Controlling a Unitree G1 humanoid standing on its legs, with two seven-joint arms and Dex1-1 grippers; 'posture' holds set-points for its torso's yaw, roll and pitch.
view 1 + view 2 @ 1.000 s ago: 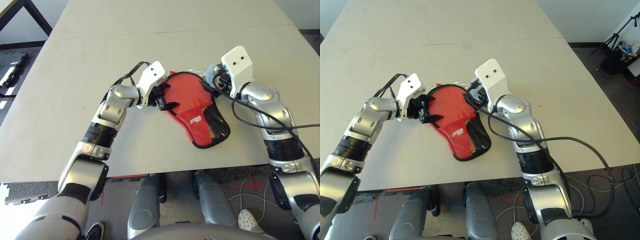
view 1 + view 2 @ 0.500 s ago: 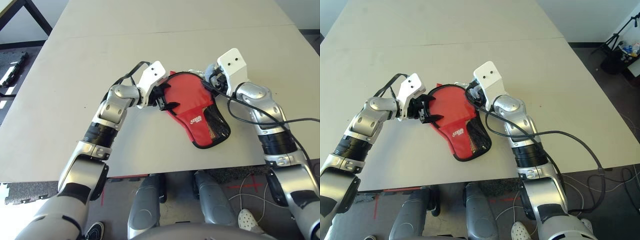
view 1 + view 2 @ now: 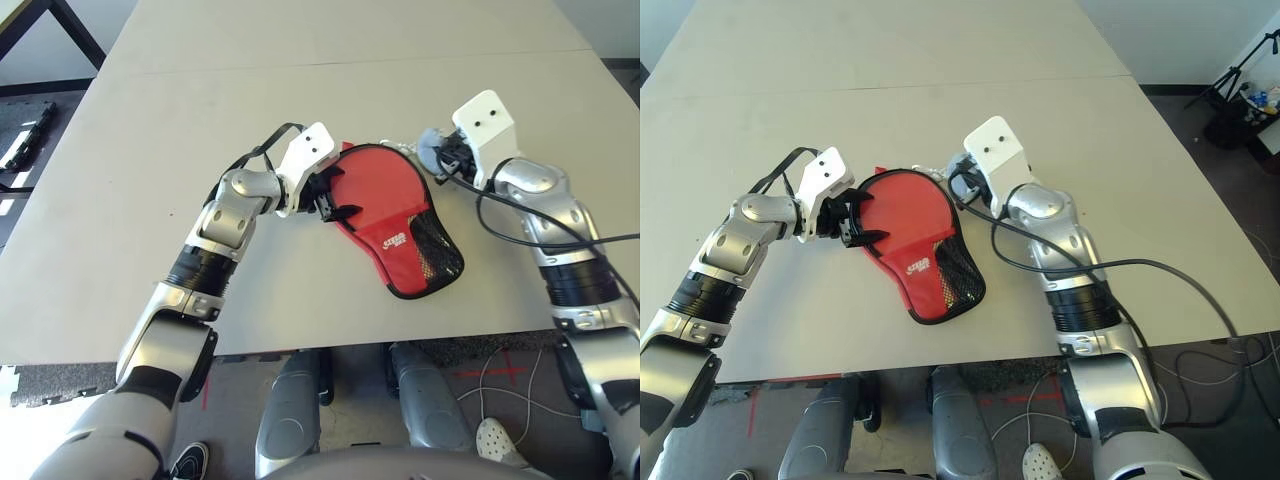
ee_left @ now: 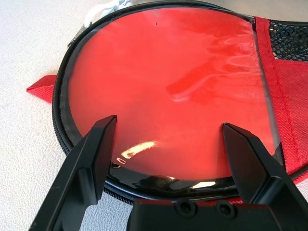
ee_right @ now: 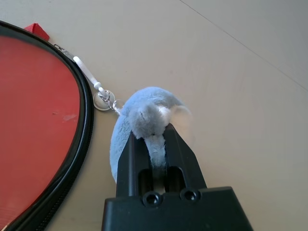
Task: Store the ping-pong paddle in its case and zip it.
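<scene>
The case (image 3: 395, 220) is laid flat on the table (image 3: 300, 100), its round clear half turned toward the far side and its narrow end, with the black mesh panel (image 3: 435, 250) and white logo, pointing back toward the near edge. Through the clear plastic a red round face is seen, which is probably the ping-pong paddle (image 4: 168, 86), though its handle cannot be made out. The black zipper edging is seen running round the round end.

The left gripper (image 4: 168, 144) is held at the left rim of the round half with its fingers spread wide and both reaching past the rim over the red face; nothing is gripped by them.

A small grey-white plush toy (image 5: 139, 125) is joined to the case's zipper by a short chain and white cord (image 5: 86, 72). It lies just beside the case's far right edge, and it is pinched between the closed fingers of the right gripper (image 5: 154, 144).
</scene>
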